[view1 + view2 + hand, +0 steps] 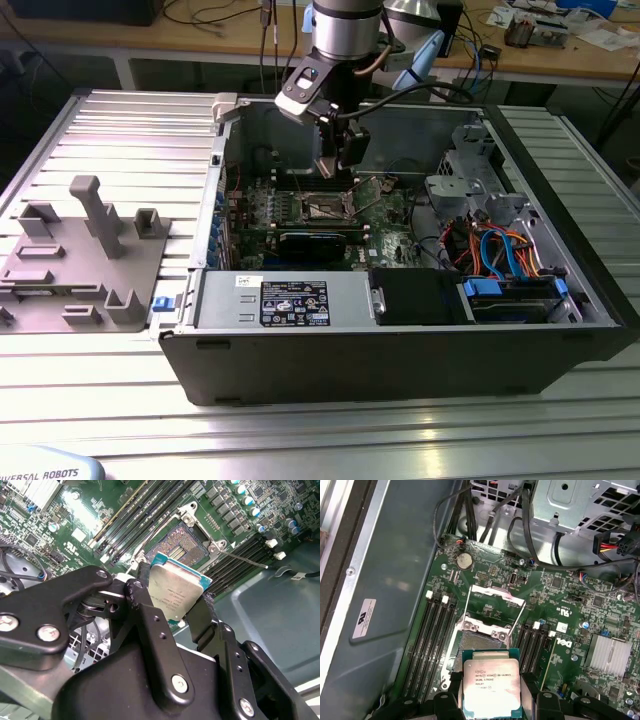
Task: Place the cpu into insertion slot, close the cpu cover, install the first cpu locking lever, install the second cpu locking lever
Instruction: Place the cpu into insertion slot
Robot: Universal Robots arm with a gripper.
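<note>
Step 1, placing: gripper [172, 600] clamped on cpu [491, 685] by its edges, just above insertion slot [328, 207], mid-frame in exterior view; cpu cover [487, 625] open. Seating prob. needs chip squared w/ socket.

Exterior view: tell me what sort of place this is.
Probably a robotics lab or electronics workshop: an open computer case sits on a ribbed metal table, a bench behind carries cables and gear, and the arm holds a cpu in its jaws.
</note>
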